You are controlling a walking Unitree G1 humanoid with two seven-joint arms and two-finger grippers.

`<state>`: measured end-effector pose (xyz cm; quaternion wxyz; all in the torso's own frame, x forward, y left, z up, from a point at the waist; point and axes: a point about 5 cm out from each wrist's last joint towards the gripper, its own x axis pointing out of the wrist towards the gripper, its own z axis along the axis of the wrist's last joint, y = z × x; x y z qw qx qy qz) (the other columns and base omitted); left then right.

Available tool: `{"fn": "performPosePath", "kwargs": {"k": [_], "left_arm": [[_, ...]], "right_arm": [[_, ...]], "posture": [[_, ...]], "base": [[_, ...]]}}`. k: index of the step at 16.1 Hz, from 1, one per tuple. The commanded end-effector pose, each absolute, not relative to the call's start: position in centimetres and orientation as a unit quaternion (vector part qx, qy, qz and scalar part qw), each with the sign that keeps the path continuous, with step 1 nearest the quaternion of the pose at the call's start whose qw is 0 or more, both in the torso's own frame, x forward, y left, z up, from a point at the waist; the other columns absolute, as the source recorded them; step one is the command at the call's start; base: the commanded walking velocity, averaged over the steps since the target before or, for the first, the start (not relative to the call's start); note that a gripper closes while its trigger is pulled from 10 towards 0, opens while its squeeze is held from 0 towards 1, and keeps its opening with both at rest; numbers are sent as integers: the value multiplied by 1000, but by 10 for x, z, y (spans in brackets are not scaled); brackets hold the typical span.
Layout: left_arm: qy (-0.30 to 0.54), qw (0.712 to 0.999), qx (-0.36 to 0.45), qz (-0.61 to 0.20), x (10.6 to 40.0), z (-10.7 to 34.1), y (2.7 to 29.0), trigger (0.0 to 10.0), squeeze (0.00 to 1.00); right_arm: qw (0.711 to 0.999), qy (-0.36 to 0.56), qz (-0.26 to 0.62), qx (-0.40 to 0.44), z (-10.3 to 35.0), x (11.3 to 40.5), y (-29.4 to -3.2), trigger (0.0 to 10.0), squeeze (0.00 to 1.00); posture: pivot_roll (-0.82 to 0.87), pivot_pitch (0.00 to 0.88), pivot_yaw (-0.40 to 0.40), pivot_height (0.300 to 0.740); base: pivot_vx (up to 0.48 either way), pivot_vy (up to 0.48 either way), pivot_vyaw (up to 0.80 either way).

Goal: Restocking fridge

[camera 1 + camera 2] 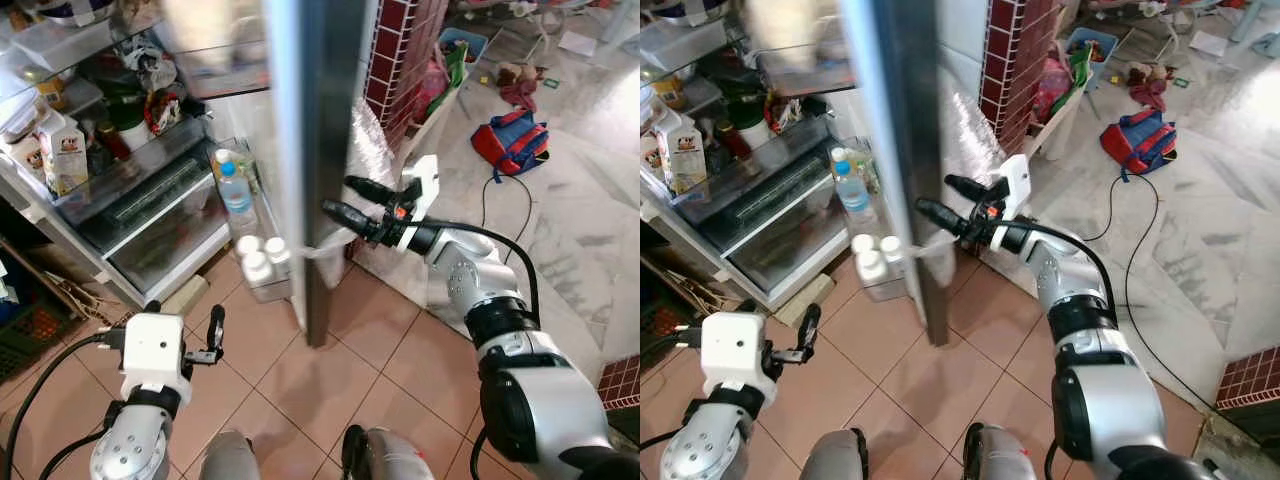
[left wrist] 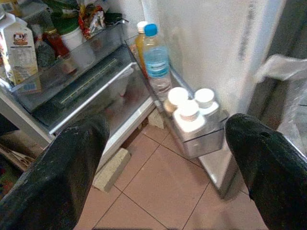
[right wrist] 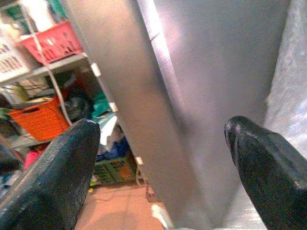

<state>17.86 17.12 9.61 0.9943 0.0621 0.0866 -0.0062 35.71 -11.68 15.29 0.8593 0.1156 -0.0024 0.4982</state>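
No wording is legible; the milk carton (image 2: 19, 50) print is too blurred.

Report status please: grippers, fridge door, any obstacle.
Right gripper open, at edge of fridge door. Left gripper open, low, idle. Door open, bottles in door rack. Nothing blocking.

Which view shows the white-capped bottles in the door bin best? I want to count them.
The left wrist view: three white-capped bottles sit close and unblocked in the door bin. Both eye views show them smaller, beside the door edge.

blue-red backpack (image 1: 511, 141) | on marble floor (image 1: 590, 240) (black cable (image 1: 487, 195) beside it)
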Motion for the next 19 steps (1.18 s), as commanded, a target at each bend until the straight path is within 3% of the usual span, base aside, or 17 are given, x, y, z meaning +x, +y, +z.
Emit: {"fn": "performPosePath", "kwargs": {"k": [1, 6, 10, 16, 19], "left_arm": [[90, 994, 66, -5, 180, 93, 171, 10000, 0], [75, 995, 72, -10, 193, 91, 170, 10000, 0], [59, 995, 78, 6, 202, 91, 168, 10000, 0], [44, 997, 69, 10, 219, 88, 160, 10000, 0], [45, 996, 69, 46, 228, 84, 164, 10000, 0]], "right_arm": [[842, -10, 525, 122, 160, 353, -118, 10000, 0], [859, 16, 506, 81, 144, 341, -126, 10000, 0], [836, 74, 543, 6, 111, 308, -131, 10000, 0], [899, 24, 435, -34, 108, 311, -128, 10000, 0], [938, 1, 339, -68, 116, 331, -145, 10000, 0]], "posture": [[258, 104, -25, 740], [229, 58, -27, 740], [200, 27, -36, 740], [166, 0, -39, 740], [152, 0, -29, 740]], "base": [[0, 0, 0], [0, 0, 0], [0, 0, 0], [0, 0, 667], [0, 0, 800]]}}
